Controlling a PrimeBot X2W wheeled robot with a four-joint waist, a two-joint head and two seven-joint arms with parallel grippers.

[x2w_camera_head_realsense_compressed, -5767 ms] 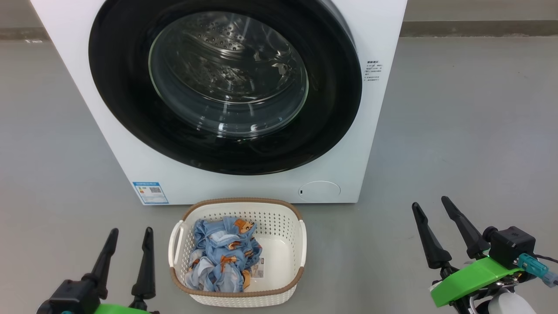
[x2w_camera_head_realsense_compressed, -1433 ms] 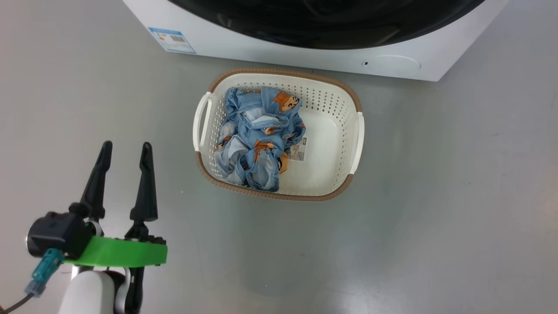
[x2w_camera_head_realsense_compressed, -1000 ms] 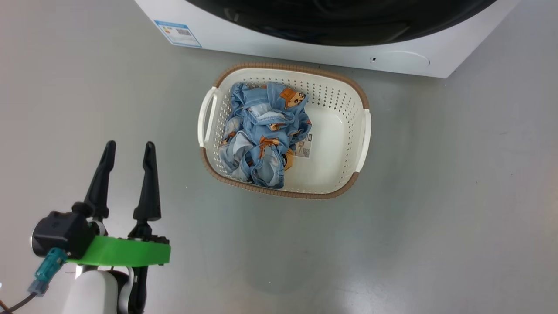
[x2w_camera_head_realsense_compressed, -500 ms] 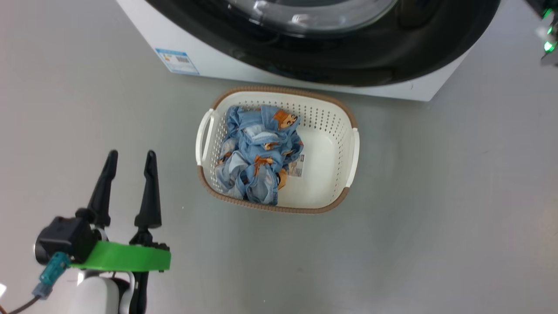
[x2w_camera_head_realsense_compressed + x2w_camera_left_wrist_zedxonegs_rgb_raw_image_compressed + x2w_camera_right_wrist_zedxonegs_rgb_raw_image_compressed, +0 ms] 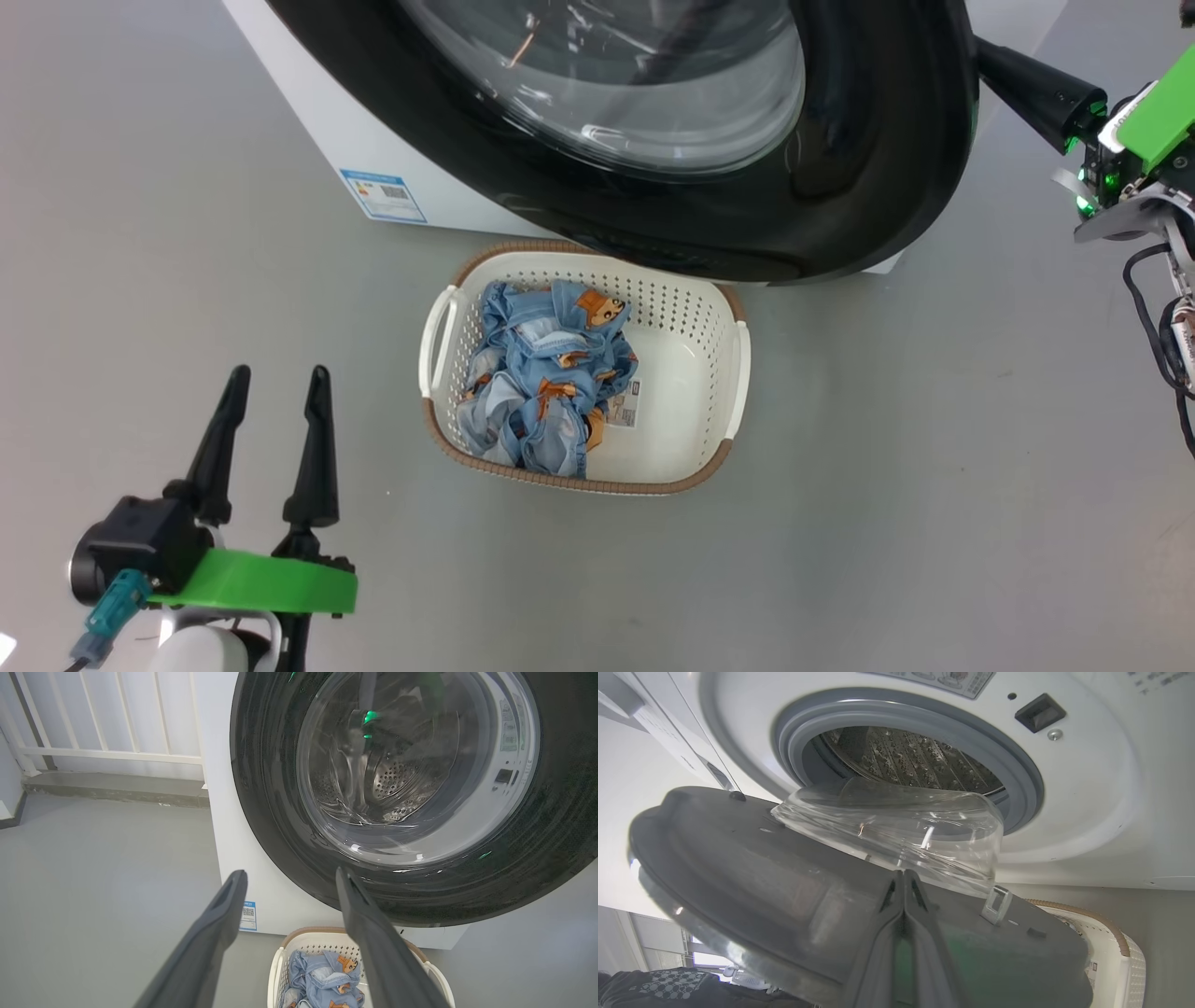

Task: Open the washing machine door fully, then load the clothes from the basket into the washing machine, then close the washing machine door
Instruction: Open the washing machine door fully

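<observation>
One of three steps in hand, seemingly: opening the washing machine door (image 5: 868,187), ajar at top centre. Next, probably: wider swing, then the clothes (image 5: 541,392), heaped in the basket (image 5: 738,364) at mid-frame. Right gripper (image 5: 903,873) pinched fully together, nothing between, tips against the door's grey inner face. Left gripper (image 5: 280,371) spread wide, empty, lower left.

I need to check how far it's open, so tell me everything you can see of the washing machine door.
The washing machine door is round, with a wide glossy black rim and a bulging clear glass bowl at its centre. Its inner face looks matt grey and carries a small latch hook. It stands partly open, swung off the washing machine's front, overhanging the basket's far rim. The right gripper, fingers together, lies against the inner face.
</observation>
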